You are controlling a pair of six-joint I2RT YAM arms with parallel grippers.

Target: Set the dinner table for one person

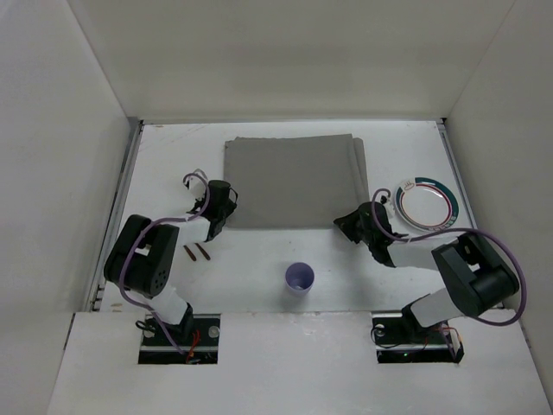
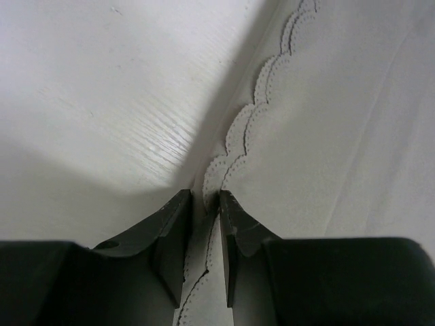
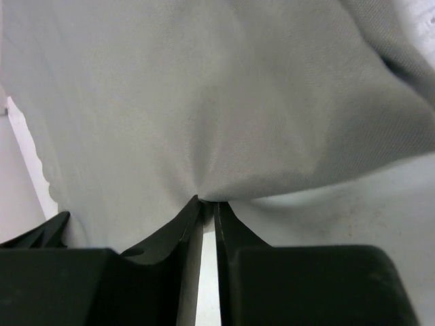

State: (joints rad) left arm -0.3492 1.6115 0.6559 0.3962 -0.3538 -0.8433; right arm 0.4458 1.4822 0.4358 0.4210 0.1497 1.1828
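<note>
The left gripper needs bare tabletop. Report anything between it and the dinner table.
The grey placemat: its scalloped edge runs between the fingers of the left gripper, covering the dinner table; bare tabletop shows beside it.

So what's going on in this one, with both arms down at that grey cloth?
Both arms are working the grey placemat on the dinner table. The left tool straddles the mat's scalloped near-left edge with its jaws slightly apart; whether it grips is unclear. The right tool pinches the near-right edge, puckering the cloth. A purple cup, a plate and two small brown sticks lie off the mat, not yet placed.
</note>
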